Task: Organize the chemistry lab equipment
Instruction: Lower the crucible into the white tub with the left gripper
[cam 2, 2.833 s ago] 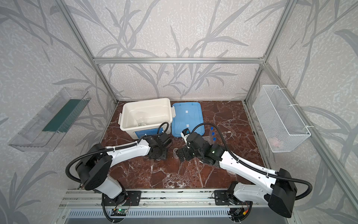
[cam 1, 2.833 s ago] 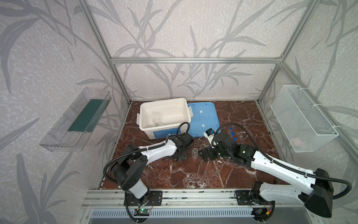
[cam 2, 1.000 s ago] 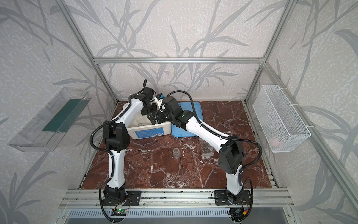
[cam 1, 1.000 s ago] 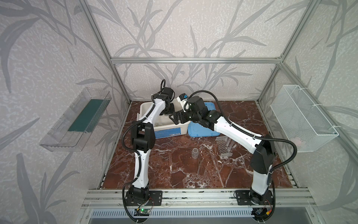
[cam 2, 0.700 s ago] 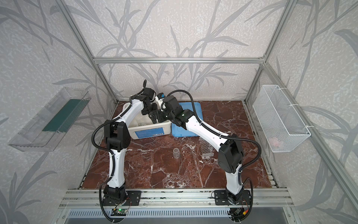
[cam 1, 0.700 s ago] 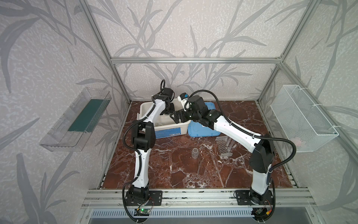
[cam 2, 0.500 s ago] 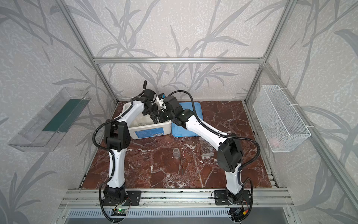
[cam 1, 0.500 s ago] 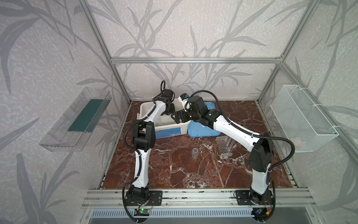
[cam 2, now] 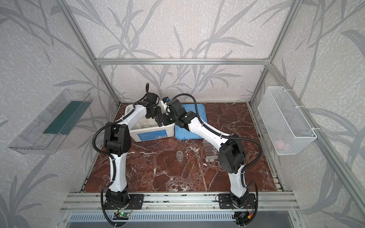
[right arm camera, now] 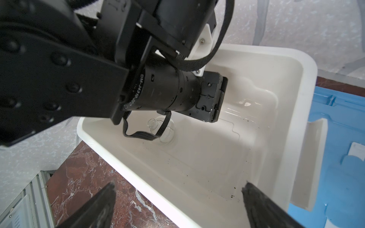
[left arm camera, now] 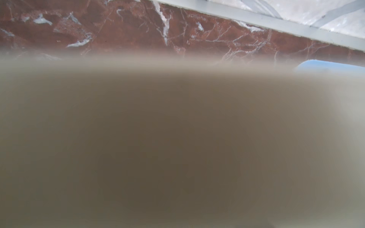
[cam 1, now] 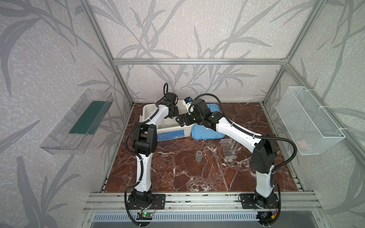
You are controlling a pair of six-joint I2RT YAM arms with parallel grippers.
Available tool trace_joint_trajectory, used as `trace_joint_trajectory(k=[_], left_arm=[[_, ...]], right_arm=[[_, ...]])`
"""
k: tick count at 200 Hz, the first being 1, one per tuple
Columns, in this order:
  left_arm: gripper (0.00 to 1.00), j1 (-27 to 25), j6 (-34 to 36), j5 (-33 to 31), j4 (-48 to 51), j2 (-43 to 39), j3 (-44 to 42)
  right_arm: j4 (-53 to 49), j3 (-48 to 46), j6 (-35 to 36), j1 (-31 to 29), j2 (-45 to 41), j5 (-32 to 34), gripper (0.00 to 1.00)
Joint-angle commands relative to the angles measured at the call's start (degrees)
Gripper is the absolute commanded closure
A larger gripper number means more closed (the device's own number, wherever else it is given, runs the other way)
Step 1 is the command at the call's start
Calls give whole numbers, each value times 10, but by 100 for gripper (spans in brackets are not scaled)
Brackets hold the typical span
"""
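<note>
Red marble table (cam 1: 177, 173) | right gripper (right arm camera: 178, 185) jaws wide apart, holding nothing, over white tub (right arm camera: 286, 69) edge | left gripper (cam 1: 174, 116) down in white tub, cannot tell its jaws | round glass vessel (right arm camera: 166, 132) lies in white tub | clear jar (cam 1: 198, 155) and clear rack (cam 1: 229, 150) stand on table, near each other

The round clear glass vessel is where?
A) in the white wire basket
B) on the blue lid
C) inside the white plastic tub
C: the right wrist view shows the round clear glass vessel lying on the floor of the white plastic tub.
</note>
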State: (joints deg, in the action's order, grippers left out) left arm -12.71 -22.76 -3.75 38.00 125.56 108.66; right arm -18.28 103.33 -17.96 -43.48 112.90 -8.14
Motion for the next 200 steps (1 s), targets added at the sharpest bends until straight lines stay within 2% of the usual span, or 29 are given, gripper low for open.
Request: trace_joint_trajectory(k=[1, 28, 80, 114, 169, 200], left_arm=[[54, -4, -8, 35, 41, -14, -18], [54, -13, -5, 34, 23, -36, -43], [54, -16, -16, 34, 21, -25, -62], [54, -15, -14, 23, 59, 5, -33], [55, -16, -26, 21, 6, -58, -113], [55, -14, -26, 19, 41, -35, -80]], right_arm=[[5, -6, -6, 4, -4, 3, 2], [16, -21, -9, 5, -11, 4, 2], [17, -23, -14, 6, -11, -2, 2], [16, -23, -14, 7, -10, 1, 2], [19, -29, -15, 7, -6, 0, 2], [30, -41, -24, 8, -7, -5, 2]])
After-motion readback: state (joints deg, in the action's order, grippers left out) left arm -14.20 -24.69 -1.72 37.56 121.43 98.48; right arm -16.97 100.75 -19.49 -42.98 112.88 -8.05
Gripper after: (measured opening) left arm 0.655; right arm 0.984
